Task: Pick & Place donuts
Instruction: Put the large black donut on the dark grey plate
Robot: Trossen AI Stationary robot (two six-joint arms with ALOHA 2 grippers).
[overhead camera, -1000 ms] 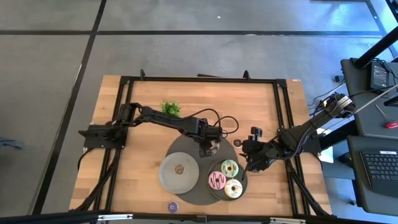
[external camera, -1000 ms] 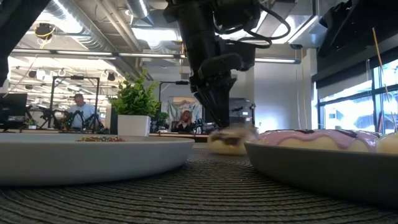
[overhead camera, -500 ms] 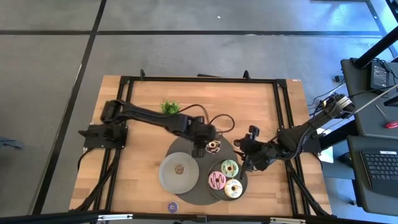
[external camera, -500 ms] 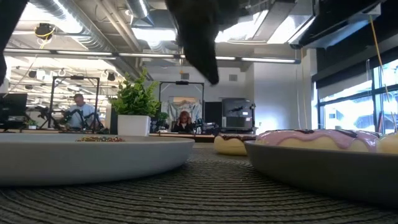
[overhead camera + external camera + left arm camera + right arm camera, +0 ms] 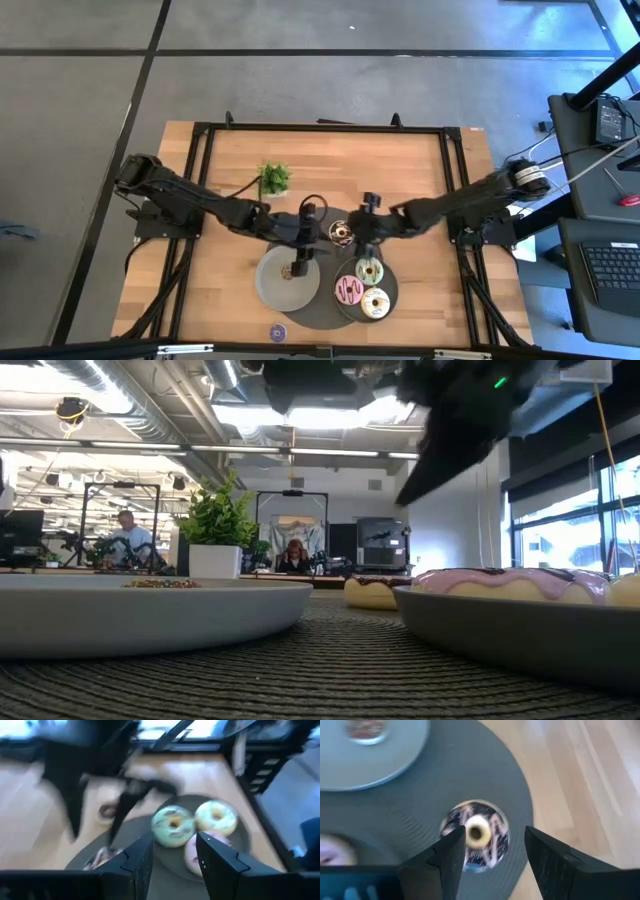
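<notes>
High view: my right gripper (image 5: 362,238), jaws apart and holding nothing, hovers beside the chocolate-sprinkled donut (image 5: 342,233) on the round mat (image 5: 318,310) (three more fill a plate (image 5: 388,295)). My left gripper (image 5: 300,262) gapes, empty, above another plate (image 5: 268,285).

Open-plan robotics lab: exposed ceiling ducts (image 5: 140,420), workstation monitors (image 5: 20,532), seated people (image 5: 125,535).
</notes>
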